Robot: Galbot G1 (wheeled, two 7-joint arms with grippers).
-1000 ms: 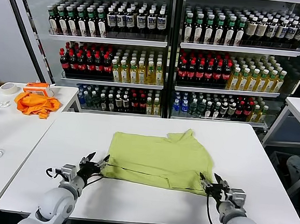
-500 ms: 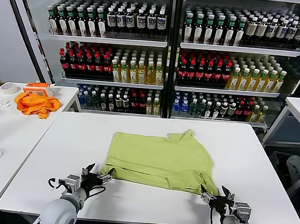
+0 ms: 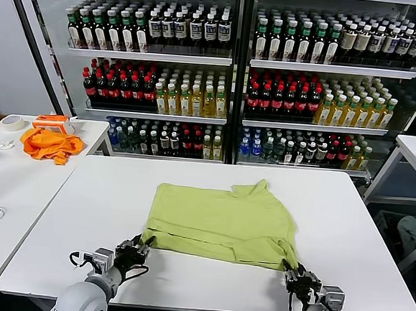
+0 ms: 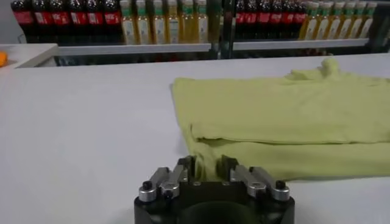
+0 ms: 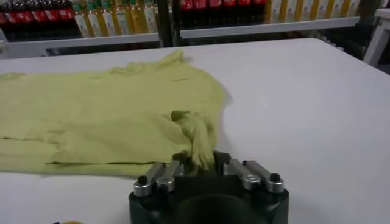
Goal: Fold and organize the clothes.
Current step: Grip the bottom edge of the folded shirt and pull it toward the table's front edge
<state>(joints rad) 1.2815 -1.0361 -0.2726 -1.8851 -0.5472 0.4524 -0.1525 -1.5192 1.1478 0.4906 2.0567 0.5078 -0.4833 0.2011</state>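
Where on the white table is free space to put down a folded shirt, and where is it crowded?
The table is bare on the robot's right of the lime T-shirt, on its left, and in the far strip toward the drink shelves. The near edge is crowded: the left gripper and right gripper pinch the shirt's near corners there.

Illumination is bright, even and diffuse across all three views. The white table [image 3: 346, 231] reflects light softly without hard glare. The lime T-shirt [image 3: 221, 221] casts only a thin shadow along its near edge, toward 6 o'clock. Bottle shelves [image 3: 230, 60] are sharp in the head view but soft in both wrist views at 12 o'clock. Each wrist view shows a dark, slightly blurred housing at 6 o'clock.
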